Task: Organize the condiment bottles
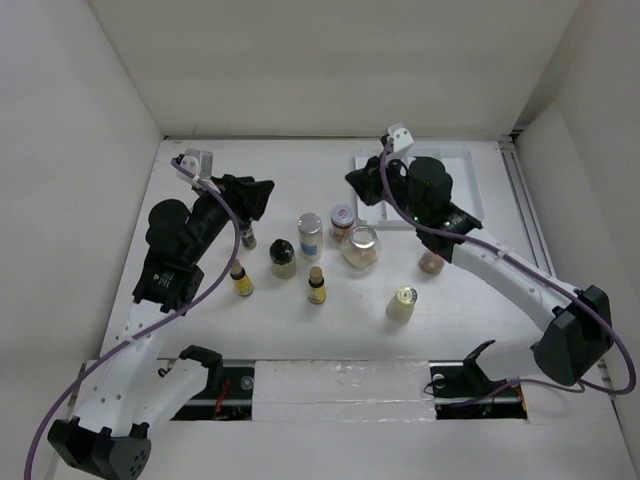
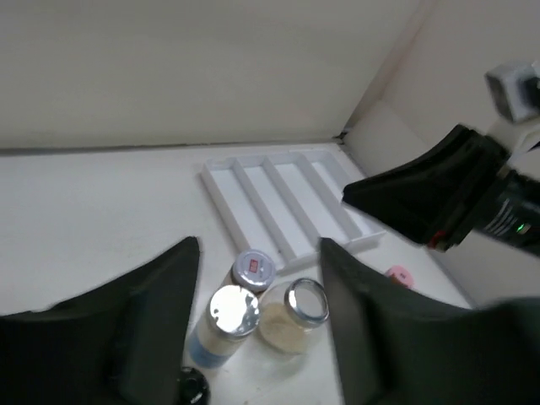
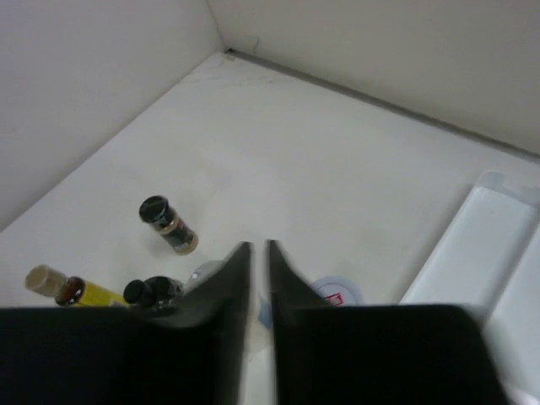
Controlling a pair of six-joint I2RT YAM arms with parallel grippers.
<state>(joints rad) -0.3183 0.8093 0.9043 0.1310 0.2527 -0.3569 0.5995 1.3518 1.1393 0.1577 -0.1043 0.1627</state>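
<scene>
A bare strip of table (image 1: 330, 335) runs along the near edge, broken only by the cream-capped bottle (image 1: 402, 303), which stands alone towards the right. Behind it the condiment bottles cluster mid-table. The left yellow bottle (image 1: 241, 279) and right yellow bottle (image 1: 317, 286) are in front. Then come the black-capped jar (image 1: 283, 258), the silver-capped bottle (image 1: 310, 236), the clear glass jar (image 1: 361, 246) and the red-and-white-capped jar (image 1: 342, 221), close together with narrow gaps between them. The pink-capped bottle (image 1: 432, 263) stands right of the cluster, partly under the right arm. A small dark bottle (image 1: 248, 236) stands at the left, just beside the left gripper (image 1: 262, 197), whose jaws stand apart with nothing held between them. The right gripper (image 1: 354, 182) hangs at the left edge of the white tray (image 1: 468, 190), its jaws closed to a thin slit with nothing in them. Open table lies between the two grippers. The tray lies in the far right corner, its right edge near the side wall and its far edge near the back wall (image 1: 330, 70). Left of the tray, bare table runs up to the back wall
</scene>
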